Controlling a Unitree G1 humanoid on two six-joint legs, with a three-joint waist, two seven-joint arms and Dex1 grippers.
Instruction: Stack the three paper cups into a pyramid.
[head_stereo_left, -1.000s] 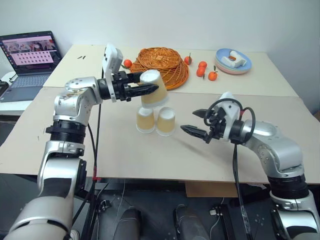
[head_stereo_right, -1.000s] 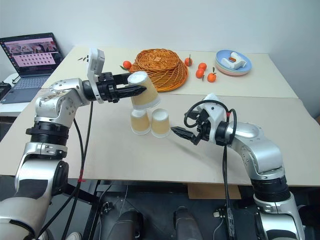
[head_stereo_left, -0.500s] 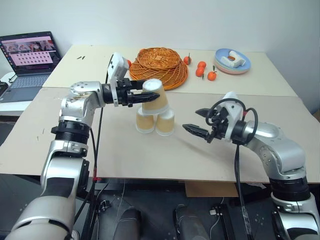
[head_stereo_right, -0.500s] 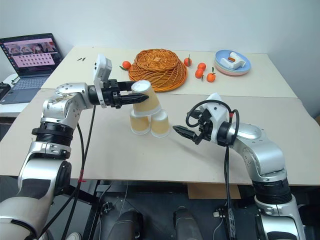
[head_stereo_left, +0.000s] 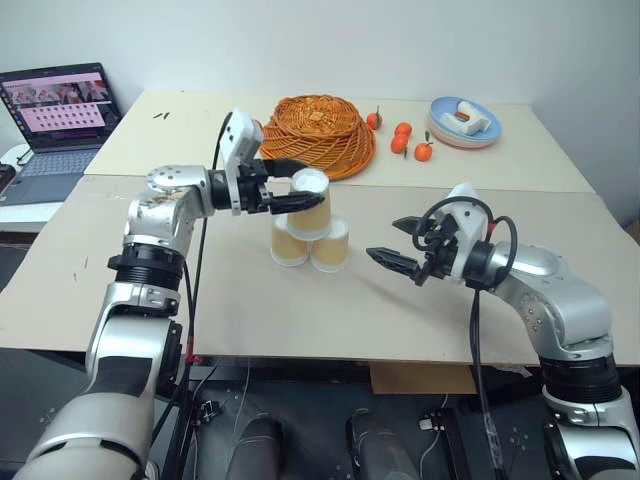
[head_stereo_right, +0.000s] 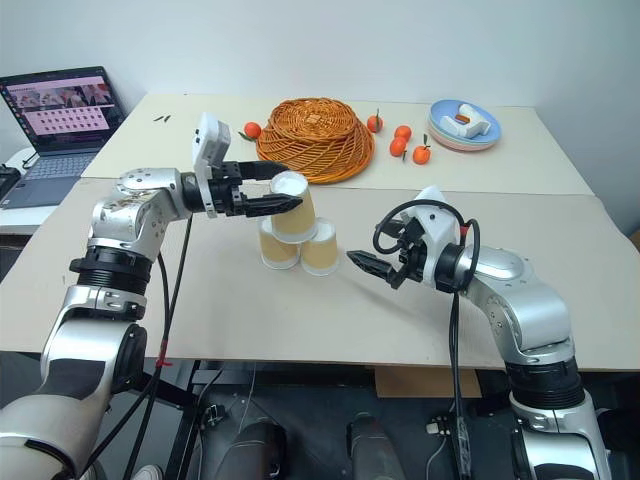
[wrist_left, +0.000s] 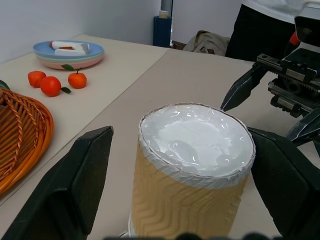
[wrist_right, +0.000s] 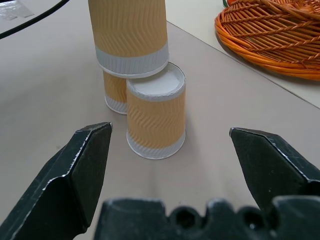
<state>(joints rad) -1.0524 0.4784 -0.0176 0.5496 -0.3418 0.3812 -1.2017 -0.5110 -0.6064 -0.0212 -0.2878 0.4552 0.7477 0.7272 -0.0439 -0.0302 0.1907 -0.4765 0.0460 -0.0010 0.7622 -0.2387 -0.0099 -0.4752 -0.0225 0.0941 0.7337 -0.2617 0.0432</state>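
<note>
Left wrist view: the top cup (wrist_left: 192, 170) is seen upside down between the released fingers (wrist_left: 75, 180) of the left gripper (head_stereo_left: 290, 187), resting on two tabletop cups (head_stereo_left: 310, 243); the right gripper (head_stereo_left: 400, 245), spread, empty, is farther.

- an overturned wicker basket (head_stereo_left: 318, 132) at the far side of the table (head_stereo_left: 300, 300)
- small oranges (head_stereo_left: 412, 142) beside it
- stacked plates (head_stereo_left: 467, 122) holding white items
- an open laptop (head_stereo_left: 58, 115), far left
</note>
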